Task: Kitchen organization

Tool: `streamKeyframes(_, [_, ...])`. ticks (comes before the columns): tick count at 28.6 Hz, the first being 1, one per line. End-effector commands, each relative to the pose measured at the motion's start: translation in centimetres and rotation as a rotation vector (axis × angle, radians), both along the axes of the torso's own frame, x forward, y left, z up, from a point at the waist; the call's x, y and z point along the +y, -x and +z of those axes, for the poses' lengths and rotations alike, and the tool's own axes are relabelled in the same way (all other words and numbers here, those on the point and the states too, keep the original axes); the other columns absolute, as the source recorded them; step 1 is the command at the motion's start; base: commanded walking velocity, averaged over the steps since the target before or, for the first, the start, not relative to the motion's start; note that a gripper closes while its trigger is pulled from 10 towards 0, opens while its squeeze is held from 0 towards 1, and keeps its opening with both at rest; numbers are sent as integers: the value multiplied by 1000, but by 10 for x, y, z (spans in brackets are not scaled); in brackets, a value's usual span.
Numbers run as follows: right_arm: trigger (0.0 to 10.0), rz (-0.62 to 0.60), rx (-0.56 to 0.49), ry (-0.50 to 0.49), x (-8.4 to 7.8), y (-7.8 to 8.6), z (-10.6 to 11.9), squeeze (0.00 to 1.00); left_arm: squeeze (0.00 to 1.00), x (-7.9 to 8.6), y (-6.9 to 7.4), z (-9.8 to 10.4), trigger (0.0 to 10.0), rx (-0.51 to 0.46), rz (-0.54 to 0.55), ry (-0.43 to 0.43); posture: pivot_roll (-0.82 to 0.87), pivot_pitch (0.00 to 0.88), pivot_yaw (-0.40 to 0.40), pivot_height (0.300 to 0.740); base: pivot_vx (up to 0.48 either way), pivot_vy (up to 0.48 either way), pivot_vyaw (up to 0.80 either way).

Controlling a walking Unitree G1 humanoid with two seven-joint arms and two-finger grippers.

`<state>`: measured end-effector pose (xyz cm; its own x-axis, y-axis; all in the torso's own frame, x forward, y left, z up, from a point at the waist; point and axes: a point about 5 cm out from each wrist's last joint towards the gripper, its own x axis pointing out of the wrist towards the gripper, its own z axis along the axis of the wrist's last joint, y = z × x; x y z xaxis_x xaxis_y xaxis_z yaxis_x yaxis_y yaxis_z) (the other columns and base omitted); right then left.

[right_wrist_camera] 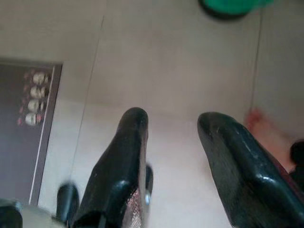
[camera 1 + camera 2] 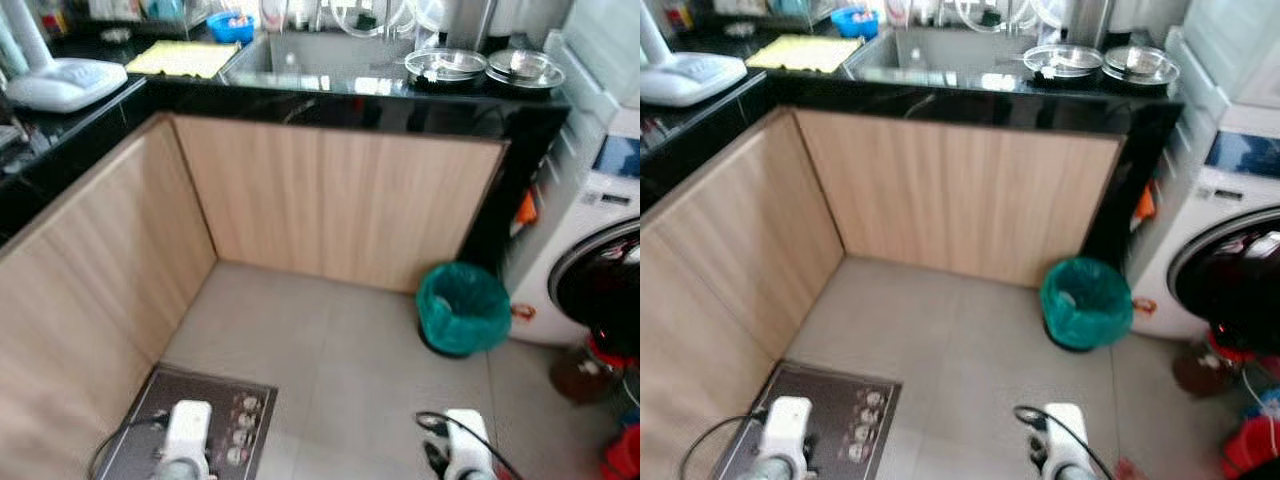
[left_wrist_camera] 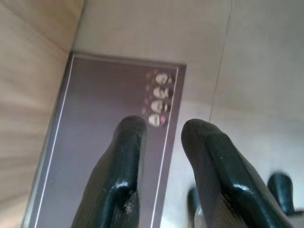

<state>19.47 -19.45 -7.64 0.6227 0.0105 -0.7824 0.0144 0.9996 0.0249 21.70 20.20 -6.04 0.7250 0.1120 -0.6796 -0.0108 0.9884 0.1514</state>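
A black worktop (image 2: 330, 100) wraps the corner of the kitchen, with pale wooden cabinet fronts (image 2: 330, 205) running beneath it on two sides and a grey tiled floor (image 2: 350, 370) in the angle between them. To the right, just beside the end of the worktop, stands a white washing machine (image 2: 600, 250) with its round dark door facing the room. Set into the worktop at the back is a steel sink (image 2: 300, 55); to its right two round glass lids (image 2: 445, 65) lie side by side on the black surface, and to its left lies a yellow mat (image 2: 185, 58) with a small blue bowl (image 2: 230, 27) behind it. A white appliance (image 2: 65, 80) rests on the left run of the worktop. On the floor, a bin lined with a green bag (image 2: 462, 308) sits near the washing machine, and a dark floor mat (image 2: 190, 425) with a row of small pale figures lies along the left cabinets. Both arms hang low: the left gripper (image 3: 164, 130) is above the dark mat's edge, jaws apart and holding nothing; the right gripper (image 1: 173, 121) is above bare tile, jaws likewise apart and empty.
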Motion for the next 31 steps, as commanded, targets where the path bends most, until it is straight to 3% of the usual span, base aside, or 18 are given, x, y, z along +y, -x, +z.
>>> streamKeyframes(1, [10000, 7, -12, -21, 9, -3, 1, 0, 0, 10, 7, -2, 10000, 21, 13, -17, -4, 18, 3, 740, 386, 0, 0])
streamKeyframes(5, [10000, 7, -9, -24, 10, -3, 0, 0, 0, 10, 7, -2, 10000, 20, 11, -15, -4, 18, 4, 740, 388, 0, 0])
streamKeyframes(10, [10000, 9, -1, -26, 10, -3, 0, 0, 0, 10, 6, -2, 10000, 20, 11, -14, -4, 17, 5, 740, 394, 0, -724])
streamKeyframes(31, [10000, 6, -10, -27, 10, -3, 0, 0, 0, 10, 7, -3, 10000, 25, 12, -13, -6, 0, 3, 740, 392, 0, 0])
